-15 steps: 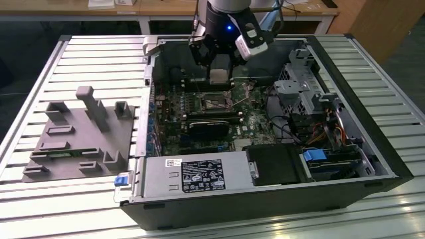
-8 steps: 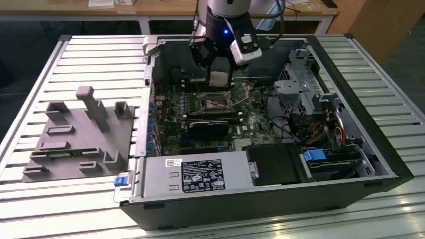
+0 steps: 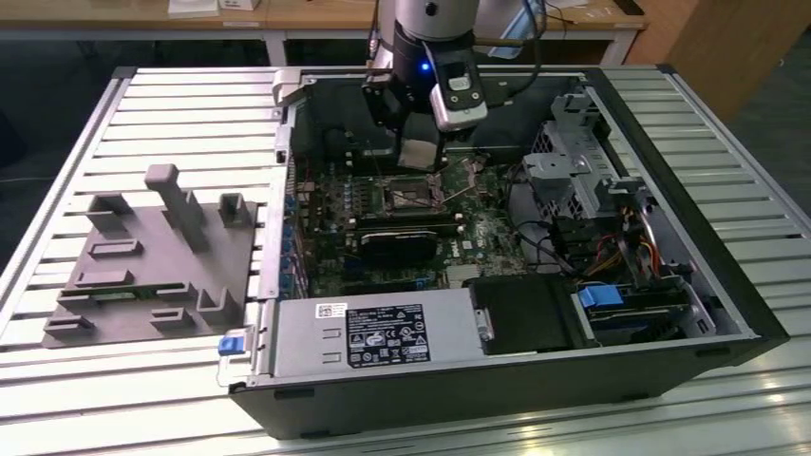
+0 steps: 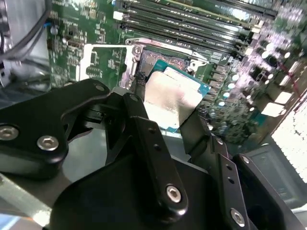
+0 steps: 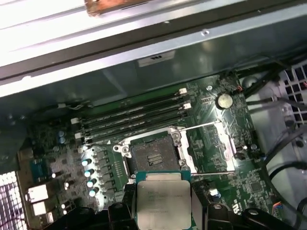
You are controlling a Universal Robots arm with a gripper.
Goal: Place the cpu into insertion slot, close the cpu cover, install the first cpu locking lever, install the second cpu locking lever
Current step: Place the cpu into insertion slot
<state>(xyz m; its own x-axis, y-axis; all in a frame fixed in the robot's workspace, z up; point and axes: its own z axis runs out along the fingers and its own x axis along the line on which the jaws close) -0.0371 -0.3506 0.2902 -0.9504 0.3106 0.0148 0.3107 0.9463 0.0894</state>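
Cpu (image 5: 162, 203) gripped flat in claw (image 5: 164, 214), held near uncovered insertion slot (image 5: 154, 159)

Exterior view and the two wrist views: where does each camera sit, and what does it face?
Exterior view: off the arm, looking down into the open computer case; arm and gripper show.
First wrist view: on the wrist, facing the insertion slot; the fingers show.
Second wrist view: on the wrist, looking along the black fingers.
Both wrist views share the gripped cpu and the motherboard.

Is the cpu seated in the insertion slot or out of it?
Out: the gripper holds the cpu apart from the insertion slot, whose centre shows bare.
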